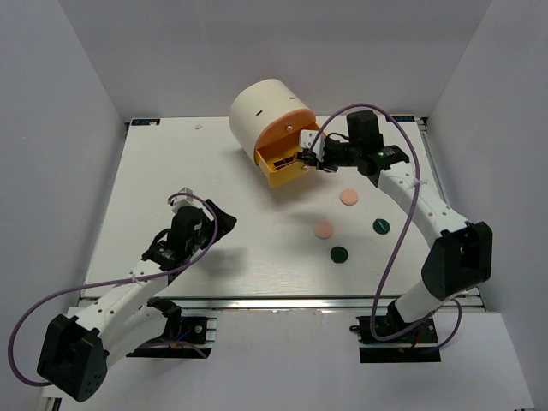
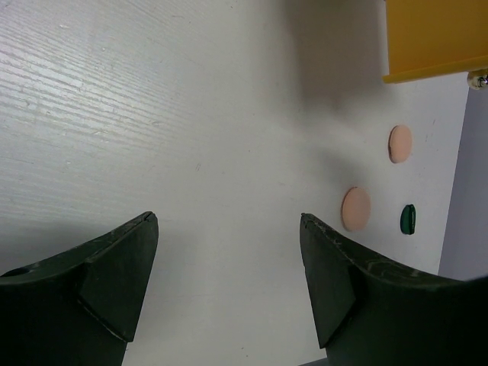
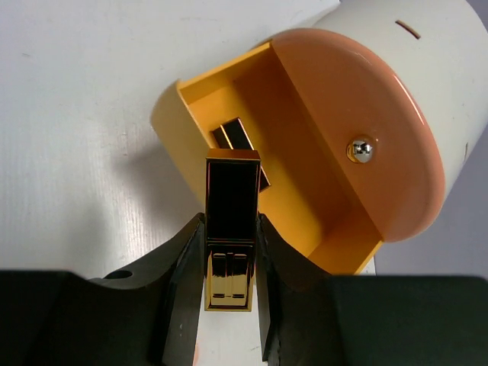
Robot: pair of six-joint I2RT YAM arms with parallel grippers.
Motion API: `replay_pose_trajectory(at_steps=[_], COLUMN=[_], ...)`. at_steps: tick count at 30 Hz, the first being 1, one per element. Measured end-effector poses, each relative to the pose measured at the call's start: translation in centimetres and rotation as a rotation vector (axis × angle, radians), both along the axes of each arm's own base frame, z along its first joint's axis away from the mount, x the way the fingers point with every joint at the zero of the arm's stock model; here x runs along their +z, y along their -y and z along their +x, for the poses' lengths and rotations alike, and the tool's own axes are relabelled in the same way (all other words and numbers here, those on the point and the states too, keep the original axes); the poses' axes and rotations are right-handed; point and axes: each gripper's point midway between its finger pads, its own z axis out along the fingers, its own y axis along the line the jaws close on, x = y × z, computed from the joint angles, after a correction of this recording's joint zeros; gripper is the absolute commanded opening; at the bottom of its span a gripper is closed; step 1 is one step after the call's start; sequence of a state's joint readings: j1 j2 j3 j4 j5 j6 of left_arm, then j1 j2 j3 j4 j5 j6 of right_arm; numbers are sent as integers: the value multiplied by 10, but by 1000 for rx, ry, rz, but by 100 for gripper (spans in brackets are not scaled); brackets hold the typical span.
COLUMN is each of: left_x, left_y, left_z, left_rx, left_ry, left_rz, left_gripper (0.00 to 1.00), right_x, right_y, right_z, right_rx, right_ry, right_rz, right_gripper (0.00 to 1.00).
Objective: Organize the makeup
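One lipstick tube in the right pincer (image 3: 231,225) reads clearly only wrist-side.

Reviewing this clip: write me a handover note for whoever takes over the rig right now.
Left gripper: open, empty, hovering over the table.
Right gripper: shut on a black-and-gold lipstick tube, held over the open yellow drawer.
Done: another dark, gold-edged piece lies in the drawer.
Left: drop the held lipstick tube in, then collect the two peach discs and two green discs, which lie loose on the table near the right arm.
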State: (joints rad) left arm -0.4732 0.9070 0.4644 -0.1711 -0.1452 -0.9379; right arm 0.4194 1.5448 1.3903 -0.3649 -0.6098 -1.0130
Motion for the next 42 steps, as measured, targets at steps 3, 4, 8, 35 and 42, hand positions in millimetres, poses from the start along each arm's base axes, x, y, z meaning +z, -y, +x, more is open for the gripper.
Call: replay_pose_trajectory(at_steps=[3,4,8,35,42], left_x=[0,0,0,0,0], left_y=[0,0,-1,-2,-2], left_z=[0,0,0,1,1], left_rx=[1,2,3,9,12], left_ry=[-1,-1,-1,-1,-1], left_rz=[-1,-1,-1,-2,-4], left_gripper=[84,84,84,84,84], right_x=[-5,-7,-15,-22,-10], right_y=[-4,-5,-8,-17,-1], right_z=[15,20,37,87,40], right_rx=[-9,-11,-19,-85,-35], right_ry=[4,7,20,51,4], right_rz=[-10,-15,-40,-62,51], right_gripper=[0,0,0,29,0])
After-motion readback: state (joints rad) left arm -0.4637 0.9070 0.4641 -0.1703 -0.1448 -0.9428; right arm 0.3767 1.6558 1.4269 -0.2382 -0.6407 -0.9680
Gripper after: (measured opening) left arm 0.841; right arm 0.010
